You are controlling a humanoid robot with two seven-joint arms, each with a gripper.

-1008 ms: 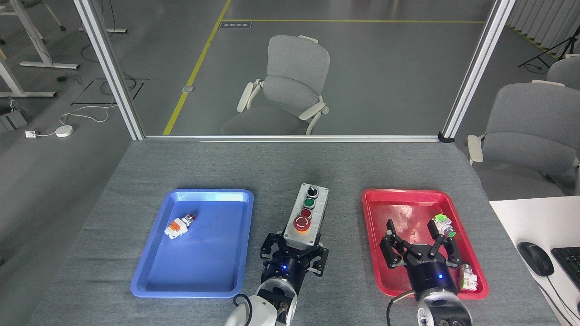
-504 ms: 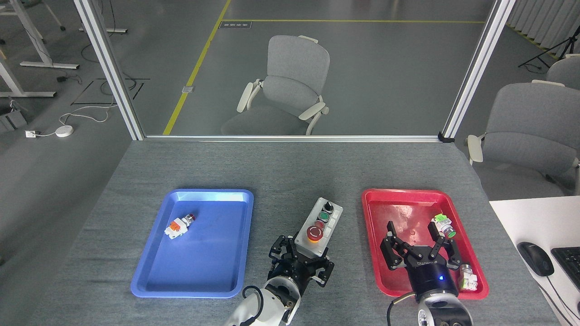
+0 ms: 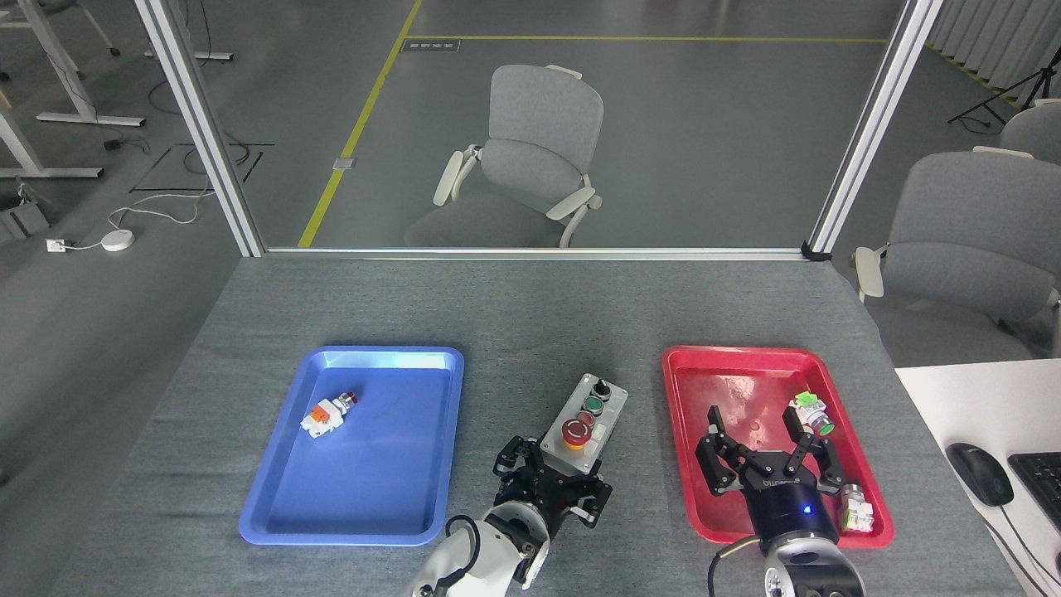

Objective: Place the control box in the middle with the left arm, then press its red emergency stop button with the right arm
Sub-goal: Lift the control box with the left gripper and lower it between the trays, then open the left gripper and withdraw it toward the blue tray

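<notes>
The control box (image 3: 584,419) lies on the grey tabletop cloth (image 3: 539,315) between the blue tray (image 3: 273,514) and the red tray (image 3: 688,497), tilted so that its far end leans toward the red tray. Its near end sits between the fingers of the left gripper (image 3: 554,483), which close on it; that end and the box's black base are mostly hidden behind the gripper. The red emergency stop button (image 3: 575,430) shows on the near part of the top. The right gripper (image 3: 767,452) hovers over the red tray with its fingers spread apart, gripping nothing; its arm is cut off at the bottom edge. A green-capped switch (image 3: 811,413) lies just beside one fingertip. An orange-white switch (image 3: 327,414) rests in the blue tray.
</notes>
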